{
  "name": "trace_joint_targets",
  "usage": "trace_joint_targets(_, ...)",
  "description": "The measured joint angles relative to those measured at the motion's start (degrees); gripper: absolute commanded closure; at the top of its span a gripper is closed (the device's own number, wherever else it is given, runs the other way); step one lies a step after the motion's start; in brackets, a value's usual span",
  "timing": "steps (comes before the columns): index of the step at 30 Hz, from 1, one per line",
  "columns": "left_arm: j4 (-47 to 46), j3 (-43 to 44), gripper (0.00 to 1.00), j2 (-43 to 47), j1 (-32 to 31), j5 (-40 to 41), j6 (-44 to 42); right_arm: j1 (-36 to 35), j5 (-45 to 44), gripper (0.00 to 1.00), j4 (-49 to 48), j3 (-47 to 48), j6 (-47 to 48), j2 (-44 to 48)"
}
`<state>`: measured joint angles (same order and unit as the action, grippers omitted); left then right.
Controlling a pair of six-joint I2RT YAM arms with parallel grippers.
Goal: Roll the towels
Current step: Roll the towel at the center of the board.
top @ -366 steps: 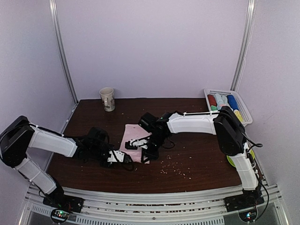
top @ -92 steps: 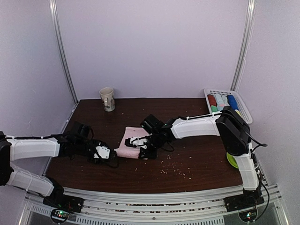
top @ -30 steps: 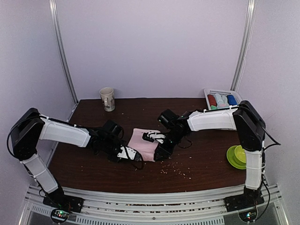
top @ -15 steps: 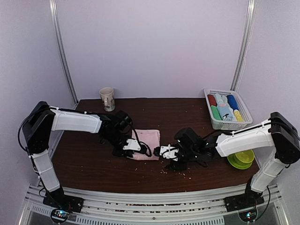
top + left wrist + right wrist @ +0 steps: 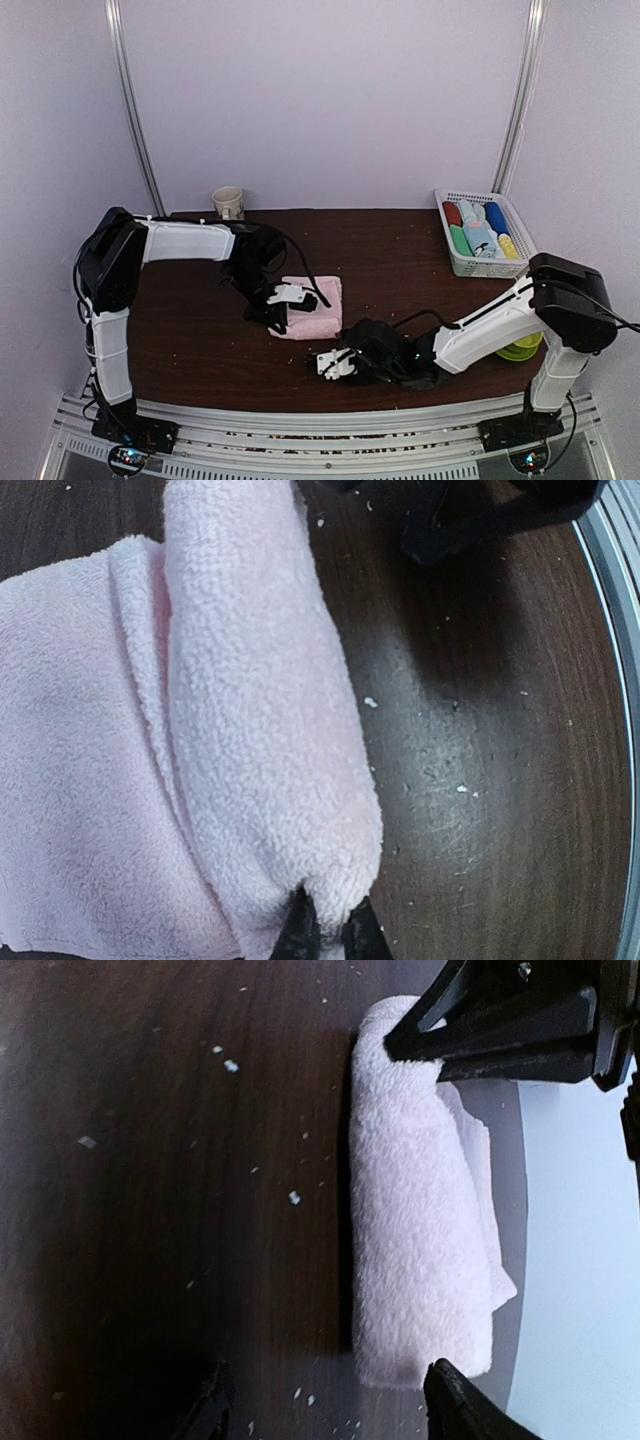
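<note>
One pale pink rectangular terry towel (image 5: 312,308) lies at the middle of the dark brown wooden table (image 5: 400,260), with its near edge turned into a thick roll. My left gripper (image 5: 278,306) is clenched on the left end of that roll. My right gripper (image 5: 328,363) sits nearer the table's near edge, apart from the towel, fingers spread and holding nothing. At the far right, a white slatted plastic basket (image 5: 478,265) holds several coloured rolled towels (image 5: 478,232).
</note>
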<state>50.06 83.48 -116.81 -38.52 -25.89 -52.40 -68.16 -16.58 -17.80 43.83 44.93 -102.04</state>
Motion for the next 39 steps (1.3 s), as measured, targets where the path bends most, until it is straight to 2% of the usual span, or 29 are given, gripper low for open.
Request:
trace_joint_targets(11,4.7,3.5,1.0,-2.9,1.2,-2.8,-0.2,-1.0,-13.9,0.36,-7.7,10.5,8.8,-13.1)
trace_joint_targets(20,6.8,5.0,1.0,-4.0,1.4,-3.2,-1.0,-1.4,-17.3,0.4,-8.4,13.1,12.2,-16.0)
trace_joint_targets(28,7.1,5.1,1.0,-4.2,1.5,-3.5,-1.7,-0.8,-17.7,0.4,-7.0,14.4,13.2,-16.5)
trace_joint_targets(32,7.2,5.1,1.0,-4.3,1.5,-3.5,-2.1,0.0,-17.5,0.48,-5.5,15.9,13.6,-17.1)
trace_joint_targets(39,7.4,5.1,1.0,-4.5,1.9,-3.9,-2.4,0.5,-16.1,0.78,-1.5,17.8,13.3,-18.1)
